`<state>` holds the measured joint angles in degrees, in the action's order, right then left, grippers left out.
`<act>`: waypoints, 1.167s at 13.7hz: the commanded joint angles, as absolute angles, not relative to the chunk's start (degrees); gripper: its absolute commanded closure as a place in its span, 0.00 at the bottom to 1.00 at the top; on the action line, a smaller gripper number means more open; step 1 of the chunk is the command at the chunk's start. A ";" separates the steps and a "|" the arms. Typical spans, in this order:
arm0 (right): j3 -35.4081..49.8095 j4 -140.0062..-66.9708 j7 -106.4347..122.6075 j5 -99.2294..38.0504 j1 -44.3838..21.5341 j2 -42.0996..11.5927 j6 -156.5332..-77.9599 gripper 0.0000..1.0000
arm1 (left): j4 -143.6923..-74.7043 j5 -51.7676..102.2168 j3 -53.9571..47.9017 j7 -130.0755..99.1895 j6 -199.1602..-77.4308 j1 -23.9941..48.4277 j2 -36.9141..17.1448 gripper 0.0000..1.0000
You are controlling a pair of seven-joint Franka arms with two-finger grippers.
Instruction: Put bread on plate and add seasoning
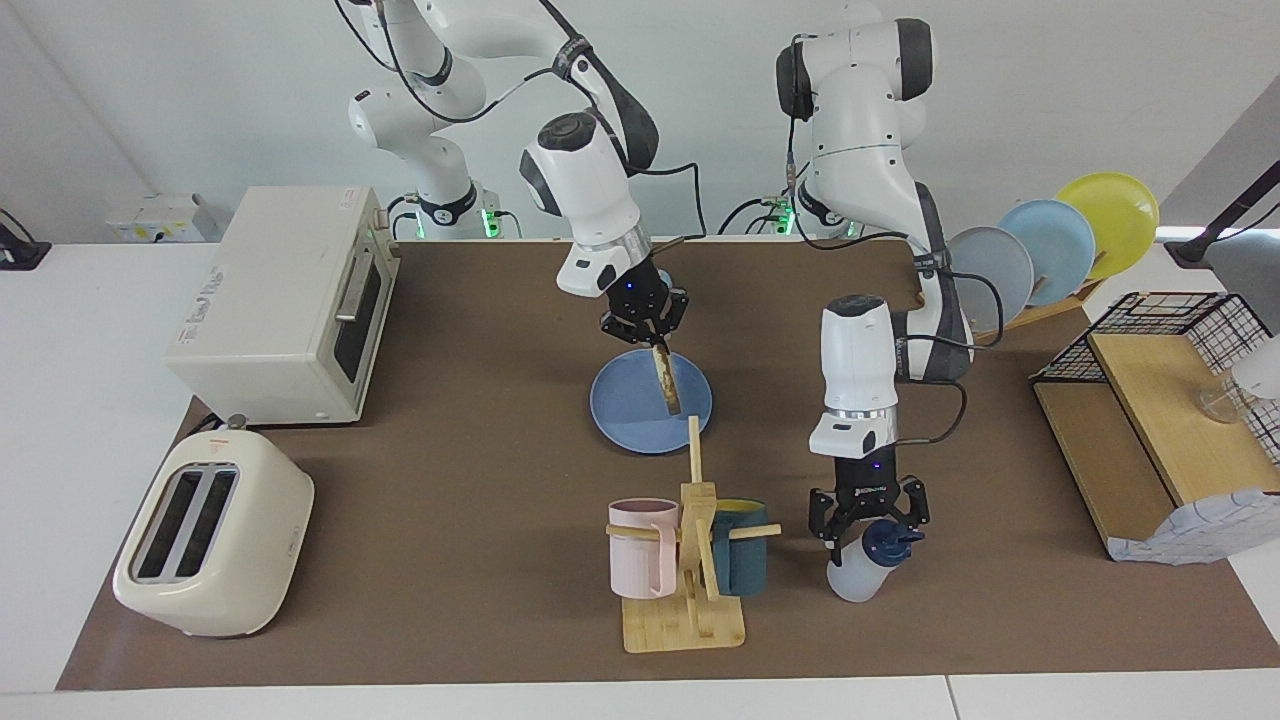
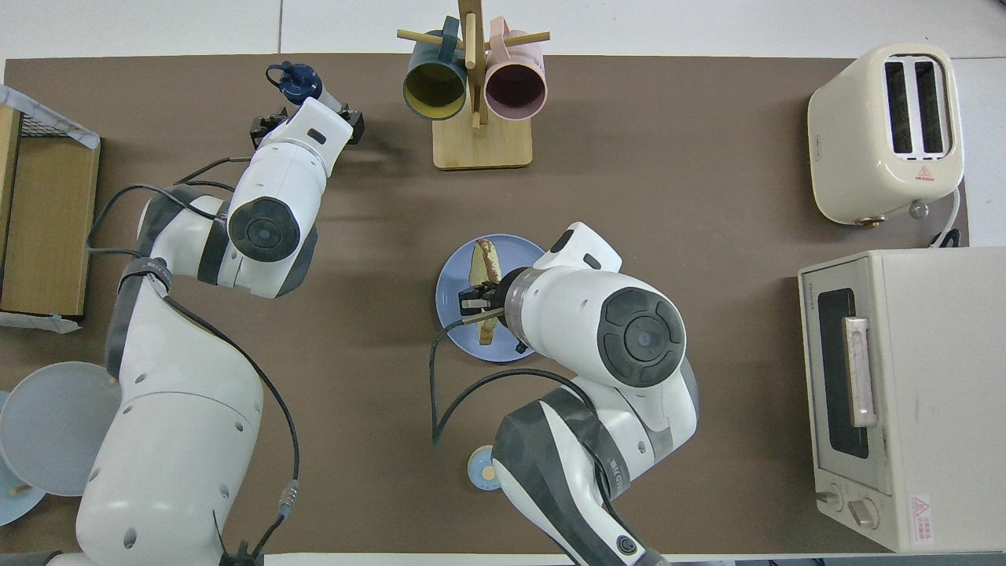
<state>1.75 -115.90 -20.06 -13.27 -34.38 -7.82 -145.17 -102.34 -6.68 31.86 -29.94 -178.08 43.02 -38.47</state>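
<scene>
Two arms are deployed over the brown table mat [image 1: 450, 480]. The right gripper [image 1: 655, 338] is clamped on the upper edge of the bread [image 1: 668, 380], which hangs edge-on, slightly tilted, over the plate [image 1: 625, 415]; whether the lower edge of the slice touches the plate surface cannot be told. In the overhead view the bread [image 2: 486, 267] appears as a narrow strip over the plate [image 2: 449, 303], with the right gripper [image 2: 475, 300] above it.

The plate lies near the middle of the table, nearer to the robots than the mug rack [image 1: 690, 600].

The left gripper [image 1: 868, 522] stands with its jaws spread wide on either side of the upper part of the seasoning [image 1: 858, 572], at the level of the dark cap; nothing is gripped. The seasoning stands upright on the mat, beside the mug rack, toward the left arm's end of the table. From overhead, the left gripper [image 2: 308, 130] covers most of the seasoning [image 2: 297, 80]; only the cap and part of the neck show.
</scene>
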 commanded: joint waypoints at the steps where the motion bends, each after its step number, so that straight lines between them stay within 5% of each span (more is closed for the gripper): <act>1: 1.93 -117.25 -20.83 -15.03 -33.93 -7.12 -147.04 1.00 | -100.55 -6.33 30.24 -28.83 -176.40 40.97 -39.11 0.00; 7: 1.93 -120.05 -23.73 -15.12 -34.19 -6.59 -150.82 1.00 | -98.79 -6.15 25.75 -28.83 -174.55 37.62 -38.76 0.00; 8: 1.93 -121.02 -23.64 -15.03 -34.19 -6.42 -151.60 1.00 | -98.70 -5.98 25.66 -29.00 -174.64 37.53 -38.76 0.06; 10: 1.93 -122.34 -23.56 -15.12 -33.93 -5.89 -151.87 1.00 | -98.35 -6.15 25.66 -28.74 -174.64 36.83 -38.76 0.28; 12: 1.93 -124.09 -23.03 -15.12 -32.62 -5.19 -151.87 1.00 | -98.35 -6.06 25.66 -28.74 -174.81 36.83 -38.85 0.98; 16: 1.93 -127.52 -23.20 -15.12 -31.82 -3.87 -152.05 1.00 | -97.56 -5.98 22.15 -28.91 -175.34 33.22 -38.76 1.00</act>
